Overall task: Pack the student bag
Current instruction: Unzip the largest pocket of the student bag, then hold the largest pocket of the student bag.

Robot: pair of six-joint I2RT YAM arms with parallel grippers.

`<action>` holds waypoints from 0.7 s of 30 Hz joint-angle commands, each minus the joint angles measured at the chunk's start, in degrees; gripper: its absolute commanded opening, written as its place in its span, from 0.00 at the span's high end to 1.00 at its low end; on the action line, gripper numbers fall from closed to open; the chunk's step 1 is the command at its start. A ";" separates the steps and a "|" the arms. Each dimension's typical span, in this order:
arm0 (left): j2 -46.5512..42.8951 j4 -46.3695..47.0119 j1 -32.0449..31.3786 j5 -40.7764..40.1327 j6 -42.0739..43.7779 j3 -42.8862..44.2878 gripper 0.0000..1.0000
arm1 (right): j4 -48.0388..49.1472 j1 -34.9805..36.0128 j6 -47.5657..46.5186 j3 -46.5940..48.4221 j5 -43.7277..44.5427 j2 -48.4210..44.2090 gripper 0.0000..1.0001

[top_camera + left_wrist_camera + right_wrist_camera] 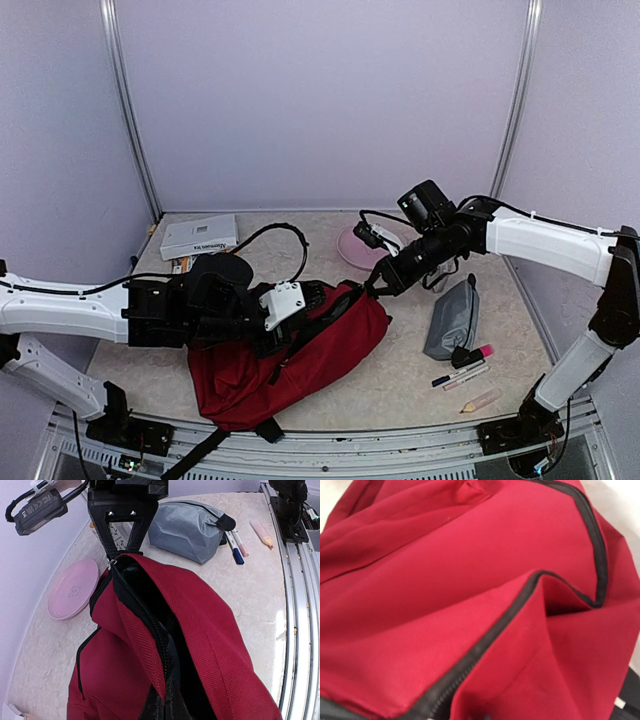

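The student bag [290,365], a dark red backpack with black zip trim, lies slumped at the table's near middle. My left gripper [305,325] is shut on the bag's zip edge [150,625]; in the left wrist view its dark fingertips [150,707] pinch the red fabric at the bottom. My right gripper [373,289] is shut on the zip end at the bag's top corner, where its black fingers [122,535] taper down to the zip pull [111,561]. The mouth gapes dark between both grips. Red fabric [445,580] fills the right wrist view and hides my own fingers.
A grey zip pouch [452,320] lies right of the bag, with pens [460,378], a pink highlighter [477,354] and a peach marker [481,402] near it. A pink plate [357,246] sits behind. A white booklet [199,236] lies at the back left.
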 commanded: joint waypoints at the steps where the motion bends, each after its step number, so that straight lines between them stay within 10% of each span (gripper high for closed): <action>1: -5.18 -9.95 -3.07 4.16 2.86 -3.50 1.00 | -3.23 -5.67 -2.37 2.42 15.01 3.05 1.00; 11: -1.71 -8.00 7.62 -18.47 1.42 1.96 1.00 | 10.62 3.20 1.35 -8.82 -2.97 -0.38 1.00; 21: -5.29 5.63 15.17 -10.41 11.45 4.33 1.00 | 28.61 20.15 8.01 -9.42 -7.00 2.74 1.00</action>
